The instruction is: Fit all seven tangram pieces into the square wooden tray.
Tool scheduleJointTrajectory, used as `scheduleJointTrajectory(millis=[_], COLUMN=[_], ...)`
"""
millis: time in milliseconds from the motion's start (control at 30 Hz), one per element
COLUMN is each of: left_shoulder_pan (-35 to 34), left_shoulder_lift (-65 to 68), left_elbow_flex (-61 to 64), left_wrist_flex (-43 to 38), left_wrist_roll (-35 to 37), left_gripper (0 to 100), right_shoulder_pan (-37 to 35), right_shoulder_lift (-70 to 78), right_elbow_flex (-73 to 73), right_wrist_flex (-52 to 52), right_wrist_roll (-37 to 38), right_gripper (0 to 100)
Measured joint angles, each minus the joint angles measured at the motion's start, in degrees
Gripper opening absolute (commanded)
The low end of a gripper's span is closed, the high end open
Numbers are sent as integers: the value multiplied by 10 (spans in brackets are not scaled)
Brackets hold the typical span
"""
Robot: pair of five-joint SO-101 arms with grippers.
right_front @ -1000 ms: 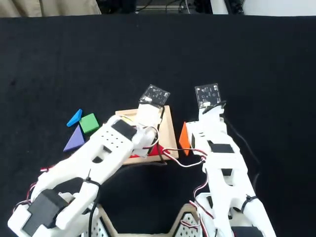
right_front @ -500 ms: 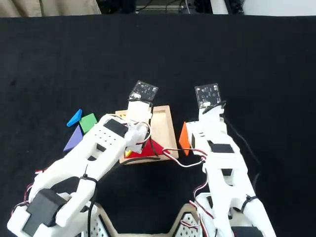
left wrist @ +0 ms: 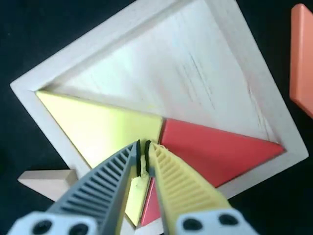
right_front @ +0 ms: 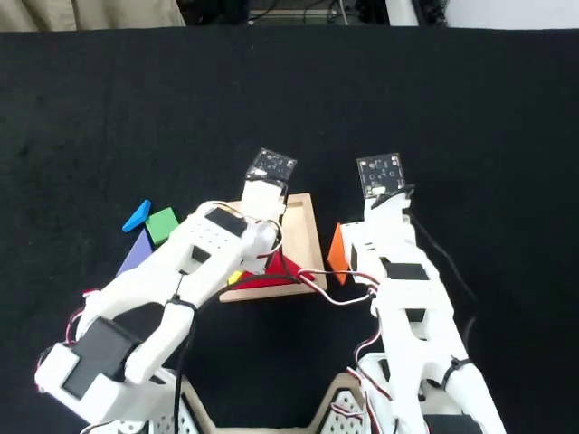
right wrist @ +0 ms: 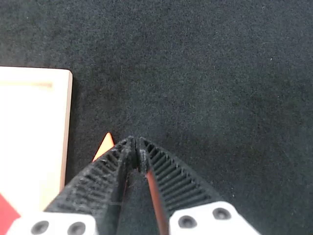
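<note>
Tray (left wrist: pixel 98 44) holds yellow piece (left wrist: pixel 107 127) and red piece (left wrist: pixel 210 152). Left claw (left wrist: pixel 143 152) hangs shut, empty, over their seam; right claw (right wrist: pixel 134 147) shut too. Next, probably: grasp orange piece (left wrist: pixel 301 54).

The tray (right_front: pixel 302 233) lies mid-table, and along its left and near sides the left triangle (left wrist: pixel 105 129) and the right-hand triangle (left wrist: pixel 210 152) lie flat, touching edge to edge. Just right of the tray, outside its rim, lies a single piece (right_front: pixel 336 249). Well left of the tray three more cluster: a parallelogram (right_front: pixel 137 215) farthest back, a square (right_front: pixel 163 224) just beside it on the right, and a small triangle (right_front: pixel 136 258) in front of both.
</note>
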Motion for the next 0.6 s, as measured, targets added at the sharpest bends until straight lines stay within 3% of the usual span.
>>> scheduleJointTrajectory(millis=[433,600], left_shoulder_pan=[-8,-9], left_shoulder_lift=[-5,-100], left_elbow_flex=[-2,2], left_wrist_flex=[4,85], left_wrist_roll=[0,2], left_gripper=[58,61], right_shoulder_pan=[0,0], right_shoulder_lift=[0,0], right_elbow_flex=[0,0], right_wrist_flex=[0,0], right_wrist_roll=[0,0], right_gripper=[15,15])
